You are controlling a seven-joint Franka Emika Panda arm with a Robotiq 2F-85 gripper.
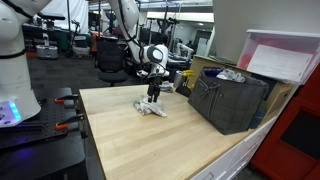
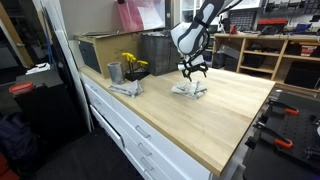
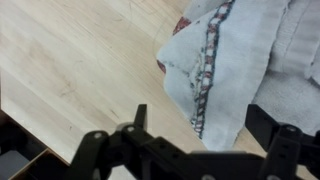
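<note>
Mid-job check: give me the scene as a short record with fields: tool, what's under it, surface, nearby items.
tool: black two-finger tool, pointing down, jaws open
under tool: crumpled grey-white cloth with patterned hem; no contact
surface: light wooden tabletop, cloth lies on it
nearby: dark woven basket, apart from the cloth

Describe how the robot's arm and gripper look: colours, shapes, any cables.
The arm is white, built of rounded segments with dark bands at the joints. The gripper is black; the wrist view shows its two fingers as slim black linkage bars. A black cable runs along the arm; no markings can be made out.
</note>
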